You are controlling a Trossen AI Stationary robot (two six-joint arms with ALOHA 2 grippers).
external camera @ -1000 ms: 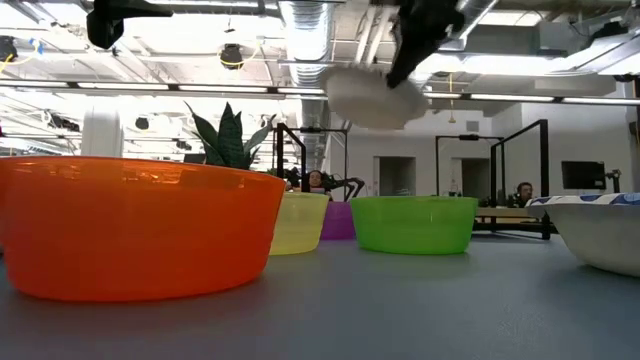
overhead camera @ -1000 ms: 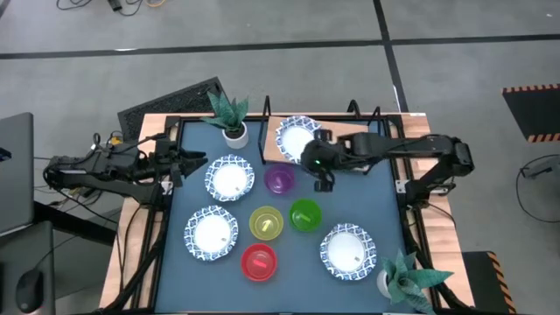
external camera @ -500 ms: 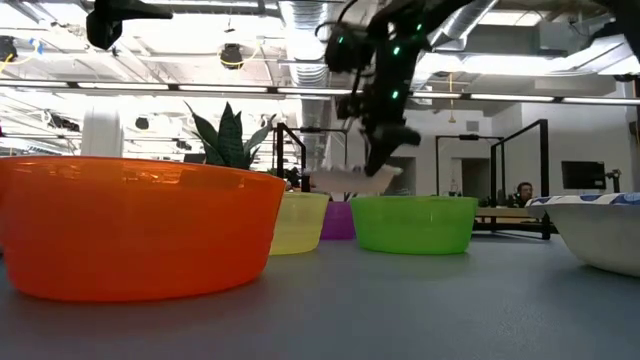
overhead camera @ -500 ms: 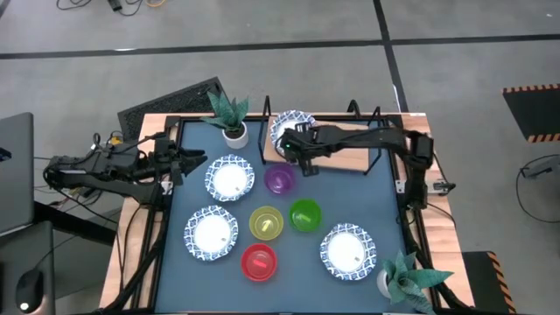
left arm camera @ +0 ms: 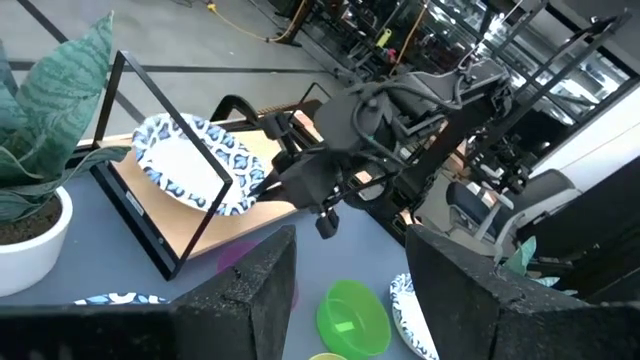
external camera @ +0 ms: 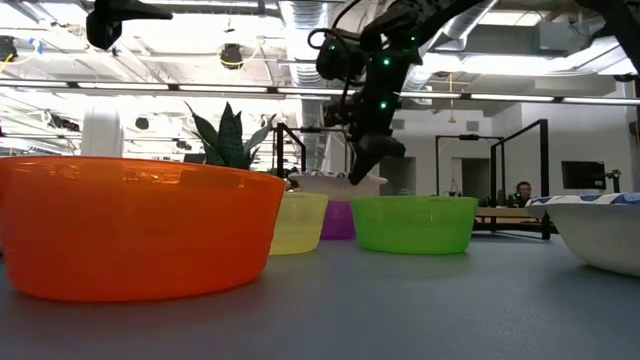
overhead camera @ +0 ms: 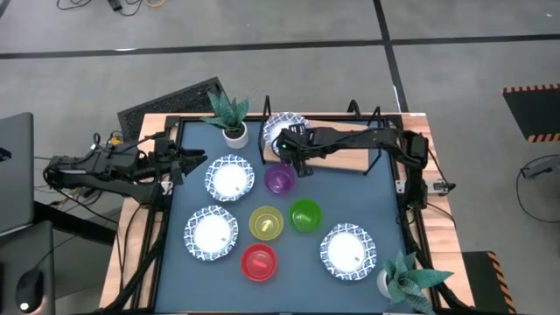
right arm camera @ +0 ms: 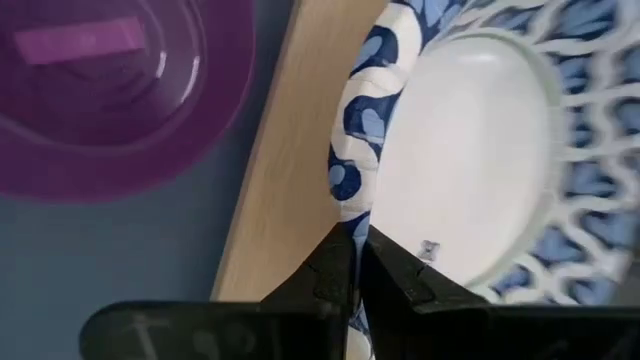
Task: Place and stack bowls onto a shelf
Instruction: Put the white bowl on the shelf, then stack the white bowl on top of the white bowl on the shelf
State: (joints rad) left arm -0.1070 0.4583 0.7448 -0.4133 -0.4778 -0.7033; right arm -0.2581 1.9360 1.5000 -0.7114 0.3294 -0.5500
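My right gripper (overhead camera: pixel 292 154) is starting to open on a white bowl with a blue patterned rim (overhead camera: pixel 282 131), which sits at the left end of the shelf's wooden board (overhead camera: pixel 346 161). In the low view that gripper (external camera: pixel 364 170) points down onto the bowl (external camera: pixel 335 183). Three more patterned bowls (overhead camera: pixel 230 178) (overhead camera: pixel 211 234) (overhead camera: pixel 347 251) rest on the blue tabletop, with the purple (overhead camera: pixel 280 179), yellow (overhead camera: pixel 266 222), green (overhead camera: pixel 304 214) and red (overhead camera: pixel 258 262) bowls between them. My left gripper (left arm camera: pixel 350 295) is open and waits at the table's left edge. My right gripper has the patterned bowl's rim (right arm camera: pixel 350 215) on the side nearest the purple bowl, between its two fingers (right arm camera: pixel 330 265). The fingers come from above, pointing down. The bowl stands level with its underside on the shelf board (right arm camera: pixel 275 190).
A potted spiky plant (overhead camera: pixel 229 114) stands just left of the shelf, and another (overhead camera: pixel 407 276) at the near right corner. The shelf's black wire frame (left arm camera: pixel 150 225) rises at its left end. The purple bowl (right arm camera: pixel 110 90) lies close below the shelf's near edge.
My right gripper has carried the patterned bowl down and toward the table's left edge. The bowl, held high above the shelf a second ago, now sits on the left end of the board. The gripper has started to open at the rim.
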